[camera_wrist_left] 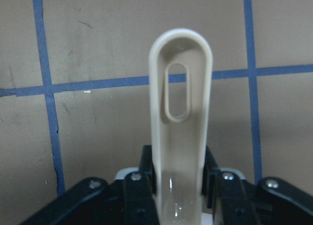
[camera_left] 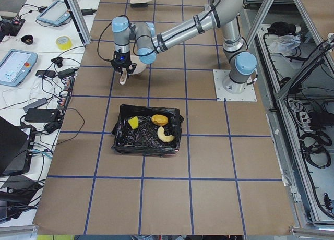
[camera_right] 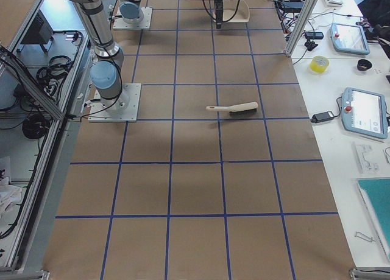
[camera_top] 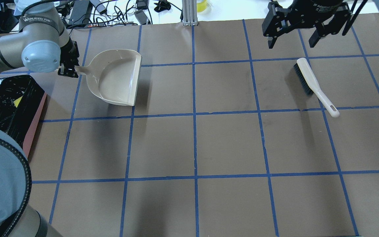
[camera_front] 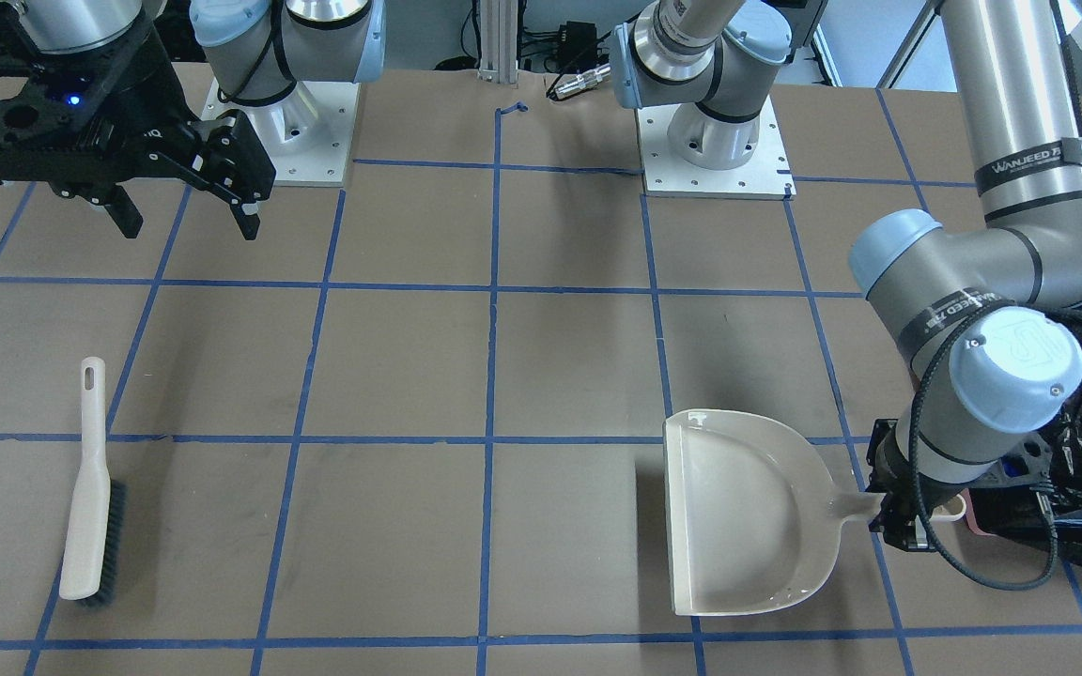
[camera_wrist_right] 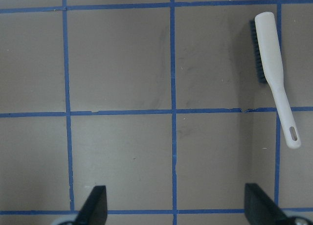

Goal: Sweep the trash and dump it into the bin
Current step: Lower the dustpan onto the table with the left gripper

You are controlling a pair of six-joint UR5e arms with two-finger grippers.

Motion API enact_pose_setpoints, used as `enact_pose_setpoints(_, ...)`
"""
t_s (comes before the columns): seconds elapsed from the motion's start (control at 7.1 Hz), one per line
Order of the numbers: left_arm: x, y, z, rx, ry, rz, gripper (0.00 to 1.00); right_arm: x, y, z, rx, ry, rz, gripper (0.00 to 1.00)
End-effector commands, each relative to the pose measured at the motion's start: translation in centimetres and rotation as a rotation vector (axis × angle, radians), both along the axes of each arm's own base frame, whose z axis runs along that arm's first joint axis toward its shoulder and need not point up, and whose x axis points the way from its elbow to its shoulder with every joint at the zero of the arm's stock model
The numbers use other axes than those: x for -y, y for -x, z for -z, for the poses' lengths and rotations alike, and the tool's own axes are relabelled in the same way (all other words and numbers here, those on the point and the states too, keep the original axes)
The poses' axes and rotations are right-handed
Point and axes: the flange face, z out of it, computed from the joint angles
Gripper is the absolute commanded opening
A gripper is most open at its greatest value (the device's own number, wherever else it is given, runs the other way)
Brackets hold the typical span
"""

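Note:
The bin [camera_left: 121, 144] is lined with a black bag and stands on the table by my left arm. The yellow wedge [camera_left: 133, 122], the bread roll [camera_left: 159, 119] and the croissant piece [camera_left: 166, 135] lie inside it. In the overhead view the bin [camera_top: 8, 108] shows only the wedge [camera_top: 18, 101]. My left gripper [camera_front: 898, 514] is shut on the handle of the empty beige dustpan [camera_front: 748, 512], also seen in the overhead view [camera_top: 115, 77]. In the left wrist view the handle [camera_wrist_left: 180, 98] runs between the fingers. My right gripper [camera_front: 189, 221] is open and empty, above the table.
A beige hand brush [camera_front: 90, 488] with dark bristles lies flat on the table below my right gripper, also in the right wrist view [camera_wrist_right: 274, 63] and overhead view [camera_top: 313, 84]. Blue tape lines grid the brown table. The arm bases [camera_front: 715, 141] stand at the robot's side.

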Motion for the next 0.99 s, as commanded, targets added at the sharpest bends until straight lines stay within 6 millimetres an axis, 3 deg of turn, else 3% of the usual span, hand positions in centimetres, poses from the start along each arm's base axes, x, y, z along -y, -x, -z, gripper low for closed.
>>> enact_pose_setpoints(0.0,0.7,0.3,3.3,-0.011,-0.041,-0.009,0.0,0.0,0.1,0.3,-0.002,-0.005,0.001,1.0)
enact_pose_setpoints(0.7,1.5,2.6,5.7,-0.01,-0.029,-0.001,0.0,0.1,0.1,0.4,-0.005,-0.008,0.003,1.0)
enact_pose_setpoints(0.84,1.6,2.7,5.1,-0.006,-0.012,0.014,0.0,0.2,0.1,0.5,-0.002,-0.007,0.003,1.0)
